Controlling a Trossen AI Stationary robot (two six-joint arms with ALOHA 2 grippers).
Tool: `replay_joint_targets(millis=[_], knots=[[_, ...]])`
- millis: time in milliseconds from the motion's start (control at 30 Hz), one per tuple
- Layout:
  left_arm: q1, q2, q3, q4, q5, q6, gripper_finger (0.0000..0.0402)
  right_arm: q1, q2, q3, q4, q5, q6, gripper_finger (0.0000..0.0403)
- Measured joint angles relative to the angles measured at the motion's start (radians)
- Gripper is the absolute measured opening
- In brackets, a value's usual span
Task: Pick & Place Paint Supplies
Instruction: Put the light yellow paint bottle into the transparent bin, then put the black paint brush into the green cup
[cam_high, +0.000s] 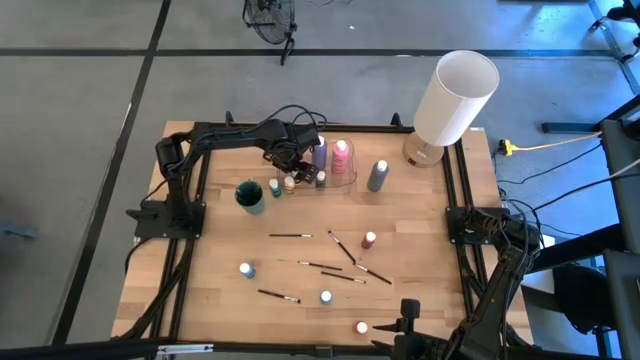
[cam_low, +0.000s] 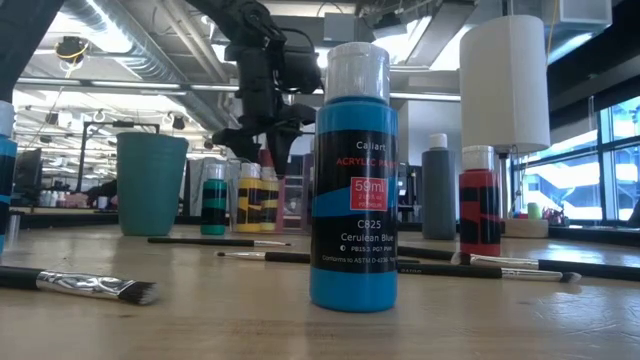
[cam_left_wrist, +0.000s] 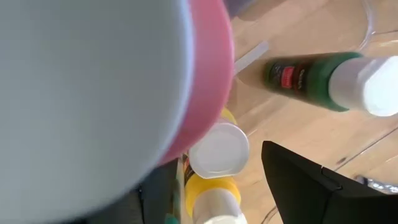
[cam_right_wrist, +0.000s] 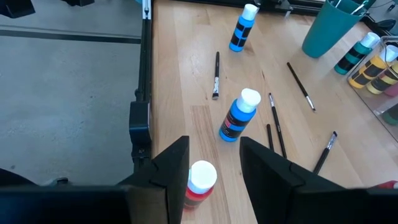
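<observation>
Evidently a placing step is in hand: the left claw (cam_high: 291, 158) is poised over the clear plastic tray (cam_high: 352, 180) at the far side of the pale wooden worktop (cam_high: 220, 250), where the tall purple bottle (cam_high: 319, 152), the tall pink bottle (cam_high: 341, 155) and several small white-capped bottles are already gathered. Whether its fingers are spread or closed on something cannot be told; a pink bottle's white cap fills the left half of the left wrist view, with a green white-capped bottle (cam_left_wrist: 323, 78) standing beyond it. The right claw (cam_high: 409, 313) is held near the worktop's near edge with its fingers parted, bracketing but not visibly gripping the small red white-capped bottle (cam_right_wrist: 198, 182). Still scattered away from the tray are the blue white-capped bottles (cam_right_wrist: 237, 116), another red bottle (cam_high: 369, 240) and the thin dark-handled paintbrushes (cam_high: 346, 246); the grey bottle (cam_high: 377, 175) stands just beside the tray, the teal cup (cam_high: 250, 195) on its other side. The next move is judged to call for a closing on the red bottle and a lift toward the tray. Around the worktop a grey floor is seen, with a big white cylindrical lamp (cam_high: 455, 98) at the far corner.
</observation>
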Motion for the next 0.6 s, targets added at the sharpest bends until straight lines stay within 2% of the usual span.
replay_joint_targets(millis=[200, 600], knots=[[0.001, -0.003, 0.001, -0.060, -0.005, -0.002, 0.0228, 0.000, 0.000, 0.000, 0.000, -0.003, 0.000, 0.0144], [0.001, -0.031, 0.002, -0.049, -0.013, 0.005, 0.0228, 0.000, 0.000, 0.000, 0.000, -0.002, -0.008, 0.0144]])
